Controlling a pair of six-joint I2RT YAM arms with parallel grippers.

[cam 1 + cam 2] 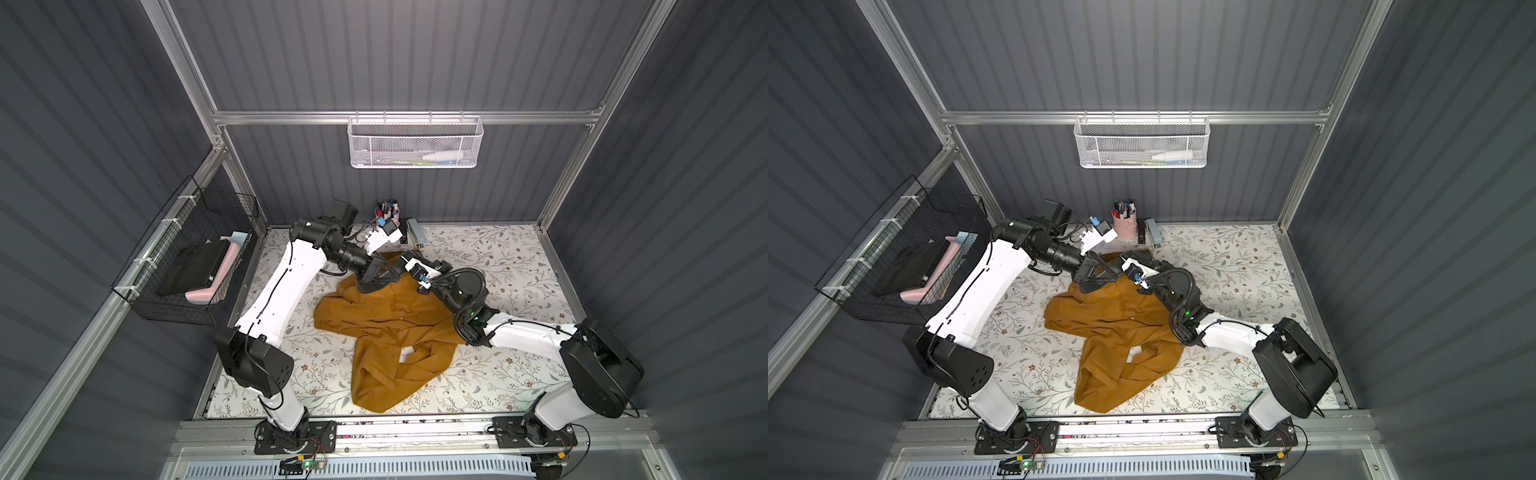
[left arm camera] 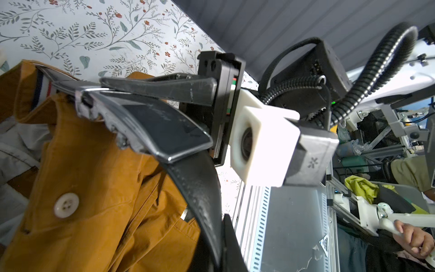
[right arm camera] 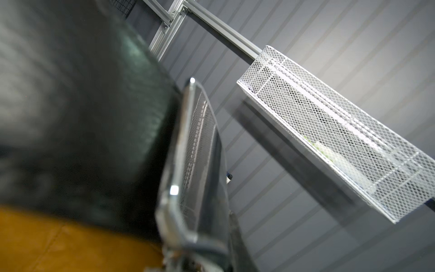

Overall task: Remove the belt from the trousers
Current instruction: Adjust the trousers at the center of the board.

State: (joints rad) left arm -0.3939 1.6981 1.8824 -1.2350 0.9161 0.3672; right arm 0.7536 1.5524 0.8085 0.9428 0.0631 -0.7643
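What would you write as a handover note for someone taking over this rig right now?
Left gripper: shut on the black belt strap, near the buckle.
Right gripper: closed around the silver buckle.
Trousers: crumpled in the middle of the table, with the waist end raised between the two grippers. The belt is on the striped waistband.
Done: both grips are taken.
Left: free the buckle, then draw the strap out of the trousers. How much of it is threaded cannot be seen.
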